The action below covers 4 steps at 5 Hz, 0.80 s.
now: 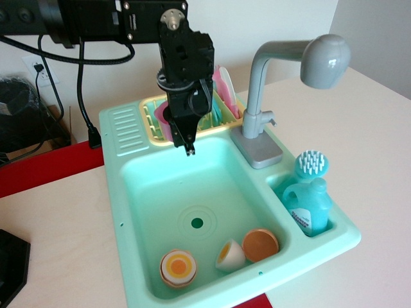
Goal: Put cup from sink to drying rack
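Observation:
My gripper [187, 146] hangs from the black arm over the back edge of the mint-green sink [117, 187]. Its fingers are shut on the small pink cup [164, 124], which shows just left of the fingers. The cup is held in the air over the front rail of the pale yellow drying rack [149, 113], which sits behind the basin. Much of the cup and the middle of the rack are hidden by the gripper.
A flat pink plate [225, 88] stands in the rack's right side. A tall grey faucet [283, 69] rises at the right. Egg halves [178, 267] [232, 255] [260, 244] lie at the basin's front. A teal soap bottle [308, 206] and brush [313, 164] fill the side compartment.

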### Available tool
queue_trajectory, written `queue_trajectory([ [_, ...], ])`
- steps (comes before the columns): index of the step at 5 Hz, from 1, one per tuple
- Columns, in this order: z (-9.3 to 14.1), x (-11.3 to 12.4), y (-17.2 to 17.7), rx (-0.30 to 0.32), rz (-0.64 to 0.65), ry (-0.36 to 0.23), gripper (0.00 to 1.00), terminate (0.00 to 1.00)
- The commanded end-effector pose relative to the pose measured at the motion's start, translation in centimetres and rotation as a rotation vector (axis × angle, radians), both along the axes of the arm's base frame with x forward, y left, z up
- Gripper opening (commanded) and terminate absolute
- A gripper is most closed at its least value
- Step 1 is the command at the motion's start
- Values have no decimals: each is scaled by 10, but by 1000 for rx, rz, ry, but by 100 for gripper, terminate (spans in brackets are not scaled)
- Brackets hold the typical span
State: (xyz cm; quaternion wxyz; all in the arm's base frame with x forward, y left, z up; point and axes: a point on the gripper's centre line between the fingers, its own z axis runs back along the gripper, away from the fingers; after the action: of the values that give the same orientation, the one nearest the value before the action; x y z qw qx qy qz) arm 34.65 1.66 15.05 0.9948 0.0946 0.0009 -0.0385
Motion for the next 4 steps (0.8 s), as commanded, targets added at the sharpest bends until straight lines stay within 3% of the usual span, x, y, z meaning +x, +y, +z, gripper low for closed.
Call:
queue_trajectory([
  [1, 14, 4, 45, 19, 68, -53, 0, 0],
  [4, -23, 26, 86, 36, 143, -6, 0, 0],
])
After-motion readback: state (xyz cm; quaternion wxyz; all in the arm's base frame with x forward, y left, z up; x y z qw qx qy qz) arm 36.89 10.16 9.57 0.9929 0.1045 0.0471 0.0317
